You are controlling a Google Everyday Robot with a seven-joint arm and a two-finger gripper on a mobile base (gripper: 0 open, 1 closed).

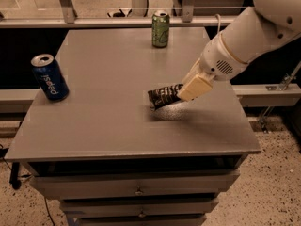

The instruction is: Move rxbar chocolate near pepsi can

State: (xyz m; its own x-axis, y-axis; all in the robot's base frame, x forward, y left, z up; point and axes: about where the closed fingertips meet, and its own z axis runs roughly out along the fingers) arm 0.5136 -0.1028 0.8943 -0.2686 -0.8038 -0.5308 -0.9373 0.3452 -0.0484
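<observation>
The rxbar chocolate (164, 96), a dark wrapper with pale lettering, hangs a little above the grey table (103, 126) right of centre, with its shadow on the tabletop below it. My gripper (187, 90) comes in from the right and is shut on the bar's right end; a tan finger pad (195, 86) covers that end. The pepsi can (49, 77), blue with a silver top, stands upright near the table's left edge, well to the left of the bar.
A green can (160, 28) stands upright at the back edge of the table, behind the bar. My white arm (244, 36) reaches over the table's right side. Drawers (136, 187) run along the front below the tabletop.
</observation>
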